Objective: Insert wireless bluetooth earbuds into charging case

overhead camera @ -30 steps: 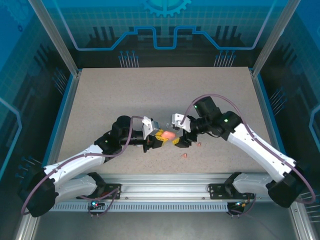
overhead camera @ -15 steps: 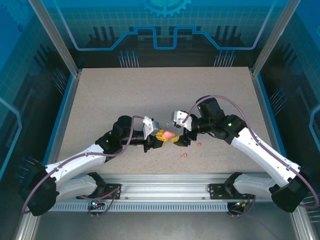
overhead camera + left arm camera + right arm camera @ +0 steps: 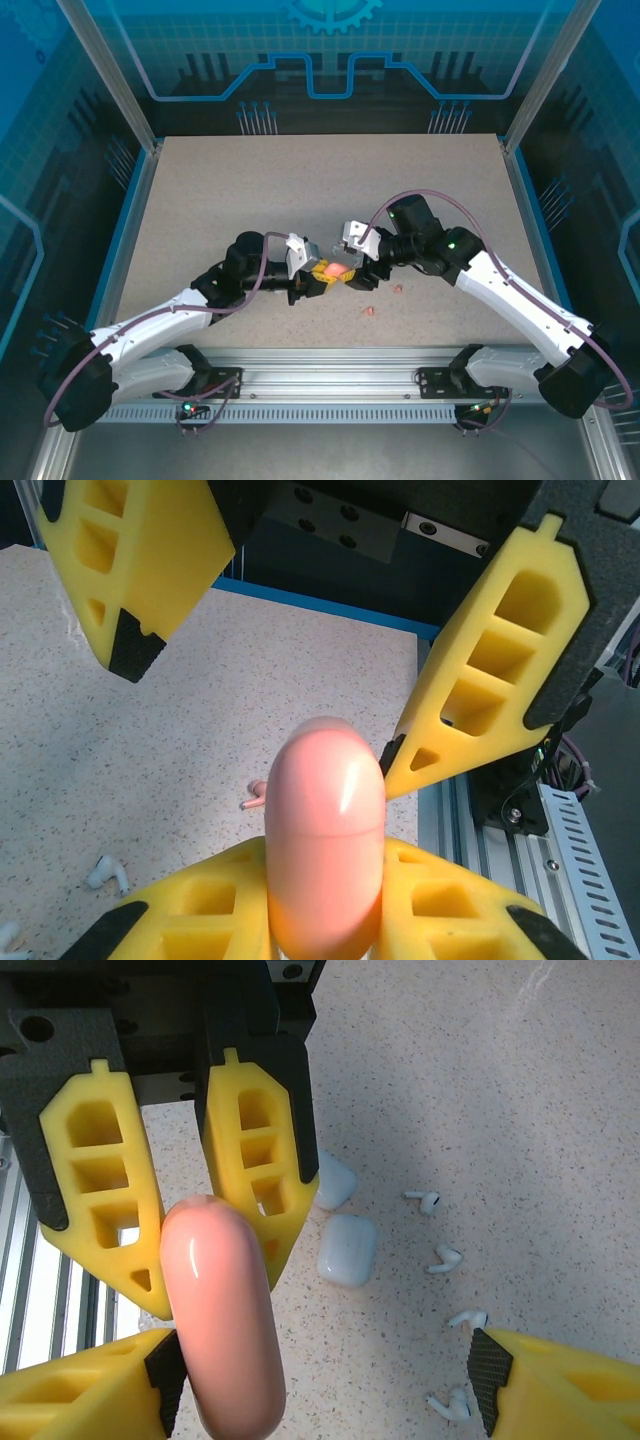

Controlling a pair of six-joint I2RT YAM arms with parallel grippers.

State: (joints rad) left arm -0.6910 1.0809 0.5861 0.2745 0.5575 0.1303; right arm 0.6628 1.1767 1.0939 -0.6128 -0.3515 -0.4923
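Pink case (image 3: 222, 1310) sat clenched in left gripper (image 3: 318, 279); right gripper (image 3: 353, 274) released, straddling its tip; pink earbuds (image 3: 368, 311) lay at 4 o'clock.

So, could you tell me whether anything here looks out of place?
Nothing looks damaged. The oddity: the pink case, clamped in the left gripper, is shut, while white earbuds lie scattered loose on the table beside two white cases.

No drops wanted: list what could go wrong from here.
The pink case is pinched at one end by the left gripper; a nudge might slip it loose. The open right gripper sits off-centre, one finger beside the case, so closing could push it sideways. A drop could scatter the white earbuds.
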